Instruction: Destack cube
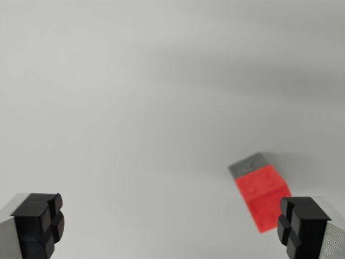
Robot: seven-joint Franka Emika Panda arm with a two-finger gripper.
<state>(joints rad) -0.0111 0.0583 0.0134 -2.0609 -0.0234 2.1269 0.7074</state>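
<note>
While your pincer (170, 226) hangs with its two black-padded fingers (39, 224) spread wide and nothing between them, you have the red cube (262, 195) lying on the pale grey table (135, 108) near the wrist view's right finger, with a grey block (248, 164) touching its far end.

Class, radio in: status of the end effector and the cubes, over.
End effector open, empty, above table. Red cube with grey cube against it, near the wrist view's right finger. Nothing in the way.
</note>
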